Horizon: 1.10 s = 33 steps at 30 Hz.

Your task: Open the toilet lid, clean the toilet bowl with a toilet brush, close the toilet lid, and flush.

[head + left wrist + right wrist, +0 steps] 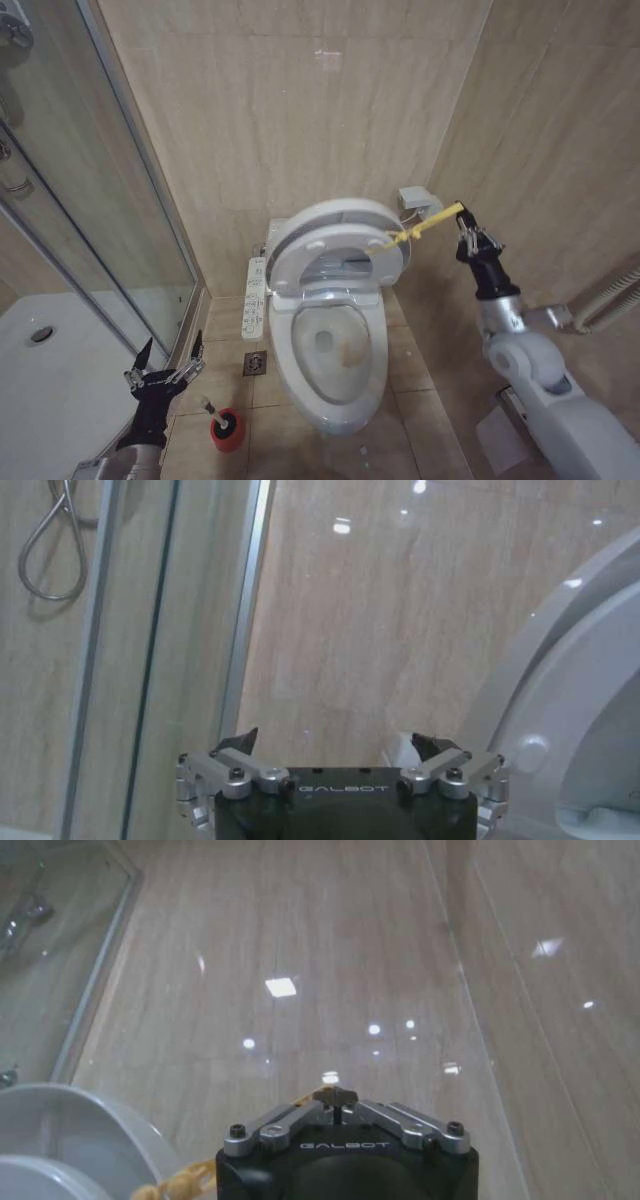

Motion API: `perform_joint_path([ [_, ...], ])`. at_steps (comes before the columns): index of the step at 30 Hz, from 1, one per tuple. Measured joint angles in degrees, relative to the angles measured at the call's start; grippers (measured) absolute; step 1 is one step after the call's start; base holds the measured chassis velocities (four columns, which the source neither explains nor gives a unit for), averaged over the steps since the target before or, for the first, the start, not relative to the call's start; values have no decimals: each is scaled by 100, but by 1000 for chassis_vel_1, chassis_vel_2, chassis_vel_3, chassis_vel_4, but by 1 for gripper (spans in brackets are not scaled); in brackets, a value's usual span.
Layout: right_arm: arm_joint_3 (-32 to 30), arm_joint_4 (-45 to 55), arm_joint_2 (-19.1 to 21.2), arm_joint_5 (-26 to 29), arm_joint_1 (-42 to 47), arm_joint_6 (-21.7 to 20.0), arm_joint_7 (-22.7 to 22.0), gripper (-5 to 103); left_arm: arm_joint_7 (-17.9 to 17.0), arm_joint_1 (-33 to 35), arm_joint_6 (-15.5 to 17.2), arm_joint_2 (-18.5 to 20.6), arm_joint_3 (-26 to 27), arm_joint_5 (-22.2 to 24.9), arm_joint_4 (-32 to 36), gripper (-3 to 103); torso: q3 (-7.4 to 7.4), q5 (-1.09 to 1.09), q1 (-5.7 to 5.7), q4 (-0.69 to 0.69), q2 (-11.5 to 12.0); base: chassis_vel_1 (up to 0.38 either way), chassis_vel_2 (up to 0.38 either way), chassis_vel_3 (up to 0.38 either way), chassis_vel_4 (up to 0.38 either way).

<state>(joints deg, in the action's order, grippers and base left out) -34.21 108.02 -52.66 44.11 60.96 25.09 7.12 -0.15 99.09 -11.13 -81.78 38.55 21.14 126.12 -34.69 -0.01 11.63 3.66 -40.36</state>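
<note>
Low at seven o'clock in the head view, the left gripper [158, 374] hovers above the floor with fingers spread wide, holding nothing. Just to its right at six o'clock, the brush [208, 405] leans in its red holder [227, 428]. Centre frame, the bowl [333, 350] lies uncovered, a brown stain inside, button panel [255, 296] along its left. At twelve o'clock, the lid [335, 240] is tilted partway up. At two o'clock, the right gripper [466, 222] pinches the yellow ribbon [425, 228], stretched taut from the lid's edge.
</note>
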Motion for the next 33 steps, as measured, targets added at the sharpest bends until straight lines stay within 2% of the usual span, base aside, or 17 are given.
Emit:
perform_joint_path([
  [7,603,-752,328,456,-913,-177,14,0,5,31,-4,-161,-35,-124,36,100,0,1,0,2,0,0,0,0,0],
  [13,1160,-1334,328,563,-1793,-281,-2,0,9,16,-5,-229,-23,-153,3,100,0,1,0,1,0,0,0,0,0],
  [16,1470,-1714,224,563,-2308,-403,-107,0,10,-37,-5,-258,10,-154,-71,100,0,0,0,2,0,0,0,0,0],
  [21,1662,-2037,59,559,-2659,-538,-278,0,11,-65,-4,-269,30,-154,-105,100,0,0,0,0,-1,0,0,0,0],
  [25,1912,-2477,-207,546,-3104,-663,-431,0,13,-91,-1,-246,94,-128,-150,100,0,1,0,2,-1,0,0,0,0],
  [33,2289,-3285,-611,426,-3885,-692,-422,0,14,-224,7,-154,181,-17,-336,100,0,0,1,3,-1,0,0,0,0],
])
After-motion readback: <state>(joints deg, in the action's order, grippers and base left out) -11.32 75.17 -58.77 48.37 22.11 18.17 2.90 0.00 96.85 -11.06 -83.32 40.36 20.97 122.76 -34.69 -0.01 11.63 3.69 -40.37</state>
